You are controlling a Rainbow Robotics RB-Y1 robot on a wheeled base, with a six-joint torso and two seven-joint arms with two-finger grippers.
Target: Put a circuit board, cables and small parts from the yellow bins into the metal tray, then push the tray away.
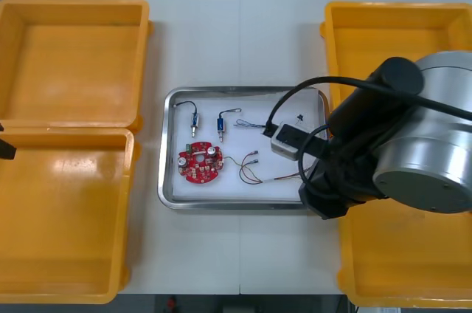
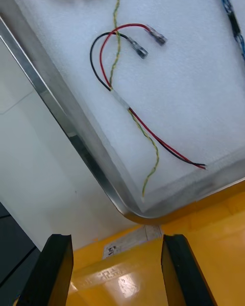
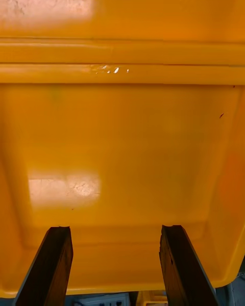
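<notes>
2 grippers wide, empty | R gripper by tray corner, centre-right of frame | L gripper over yellow bin | board in tray

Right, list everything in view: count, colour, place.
bins: four, yellow, two at each side
metal tray: one, shiny rim, white inside, between the bins
circuit board: one, red, in the tray's near left part
small metal parts: two, silvery, in the tray beyond the board
blue and white cable: one, twisted, in the tray, right of the parts
red and black cable: one, in the tray's near right part
yellow twisted cable: one, lying across that cable
right gripper: one, black fingers, open, by the tray's near right corner
left gripper: one, black fingers, open, above a left bin
</notes>
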